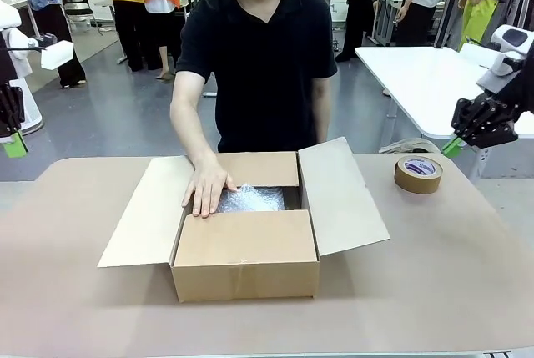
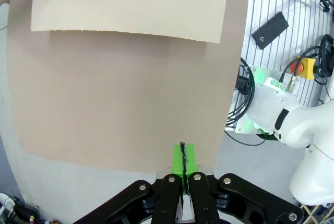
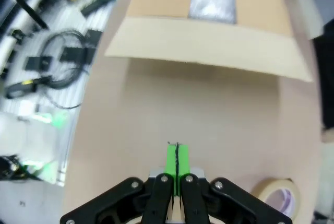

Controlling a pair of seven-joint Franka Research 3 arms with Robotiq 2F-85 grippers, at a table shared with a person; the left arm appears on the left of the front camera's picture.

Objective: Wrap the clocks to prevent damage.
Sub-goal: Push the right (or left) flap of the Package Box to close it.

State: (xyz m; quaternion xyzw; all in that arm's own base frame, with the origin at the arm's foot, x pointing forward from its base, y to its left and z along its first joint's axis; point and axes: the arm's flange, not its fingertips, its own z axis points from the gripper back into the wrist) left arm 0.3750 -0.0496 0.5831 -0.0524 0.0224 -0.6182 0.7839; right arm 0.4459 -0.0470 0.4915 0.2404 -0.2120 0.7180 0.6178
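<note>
Brown table (image 1: 75,291), with a busy room behind it. Left gripper (image 2: 183,162): green pads pressed together with nothing between them, hanging near the table's edge, a box flap ahead. Right gripper (image 3: 177,160): pads likewise together, empty, over bare table near the tape roll (image 1: 418,173). Cardboard box (image 1: 246,254) sits mid-table with flaps open. Bubble wrap (image 1: 250,199) lies inside; what it covers cannot be told. Person's hand (image 1: 206,187) rests at the opening's left edge, touching the wrap.

Looks like a robotics lab in an open hall: grey floor (image 1: 108,124), a white table (image 1: 417,83) beyond the brown table's (image 1: 83,308) far right corner, people (image 1: 125,7) standing behind; off its edge, loose cables (image 2: 237,112), a yellow stop button (image 2: 305,67) on ribbed metal (image 2: 313,31).
</note>
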